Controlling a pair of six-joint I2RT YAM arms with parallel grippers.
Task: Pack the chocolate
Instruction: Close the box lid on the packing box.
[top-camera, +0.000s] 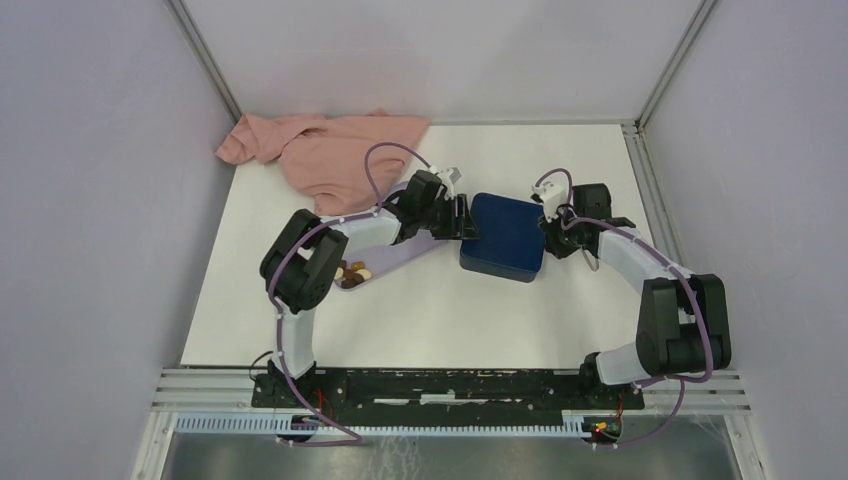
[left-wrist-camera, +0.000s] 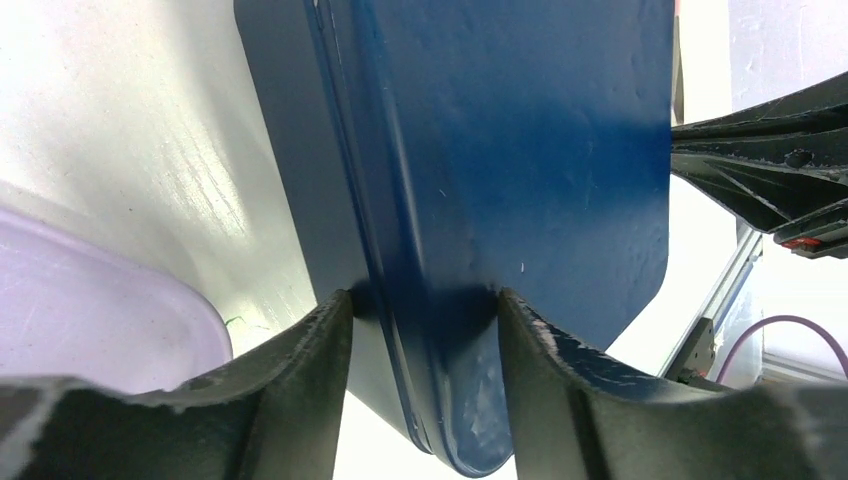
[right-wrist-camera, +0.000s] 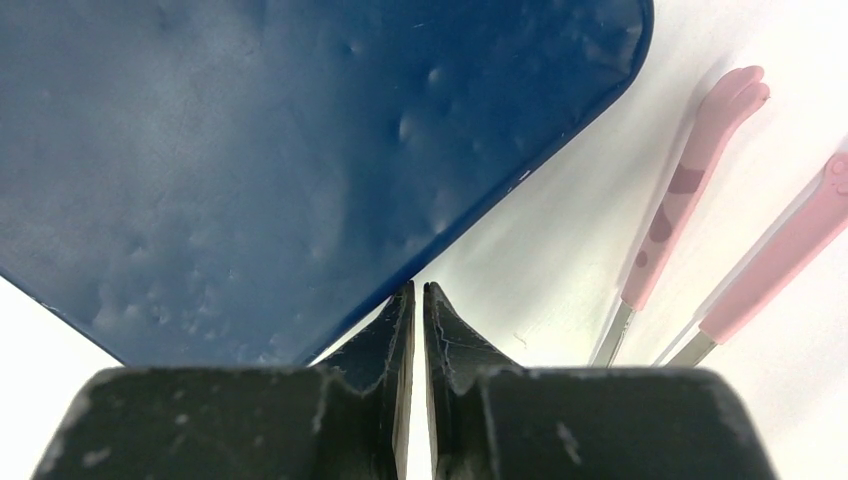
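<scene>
Nearest the bases, both arms rise from the table's (top-camera: 450, 320) near edge and fold at the elbow, one to each near side of the dark blue box (top-camera: 505, 235). Their forearms reach inward to its opposite edges.

Left of the box and slightly nearer, the chocolate (top-camera: 352, 271) lies as a small heap on the lilac tray (left-wrist-camera: 90, 310), half under the left forearm. The box shows only a smooth closed top, so I cannot tell whether any pieces are inside. With sweets unpacked on the tray, I judge the packing barely begun, and getting the box open looks like the step in hand.

The left gripper (left-wrist-camera: 422, 300) is at the box's left edge, clenched on the rim (a finger pressed against each face).

At the box's right edge, the right gripper (right-wrist-camera: 418, 290) is clenched on nothing, its tips just beside the middle of that edge. The pink-handled tweezers (right-wrist-camera: 690, 190) lie on the table just right of that.

Farthest off, beyond the box to the left, a pink cloth (top-camera: 330, 150) is crumpled.
</scene>
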